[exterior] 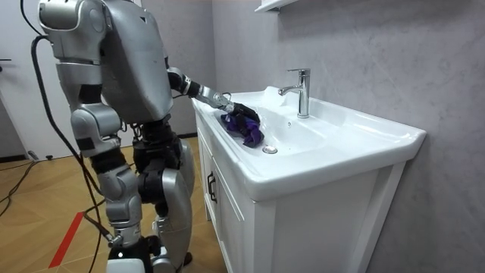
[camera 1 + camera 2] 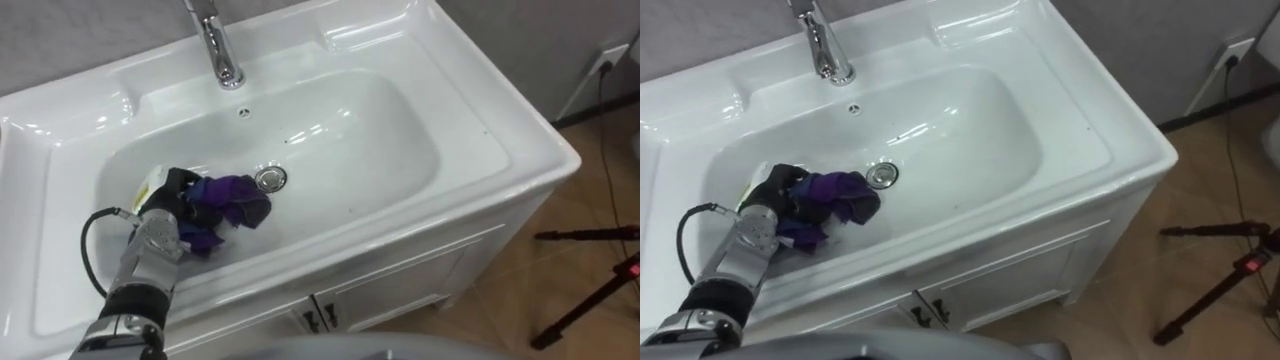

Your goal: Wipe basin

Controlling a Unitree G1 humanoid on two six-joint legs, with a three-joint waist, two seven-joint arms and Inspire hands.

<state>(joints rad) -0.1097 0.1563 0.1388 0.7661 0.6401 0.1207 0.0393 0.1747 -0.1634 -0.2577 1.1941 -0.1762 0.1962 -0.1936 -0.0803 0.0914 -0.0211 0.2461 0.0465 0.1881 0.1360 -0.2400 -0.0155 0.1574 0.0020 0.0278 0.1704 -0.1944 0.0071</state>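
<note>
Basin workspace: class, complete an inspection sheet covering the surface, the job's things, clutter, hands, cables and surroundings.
Surface: white basin, with the tap at the back and the drain in the middle of the bowl.
Job's things: purple cloth bunched in the bowl, just left of the drain.
Clutter: nothing seen.
Hands: left hand down in the bowl, against the cloth.
Cables: dark cable running down from a wall socket on the right.
Surroundings: cabinet under the basin, tripod on the wooden floor, grey wall.
</note>
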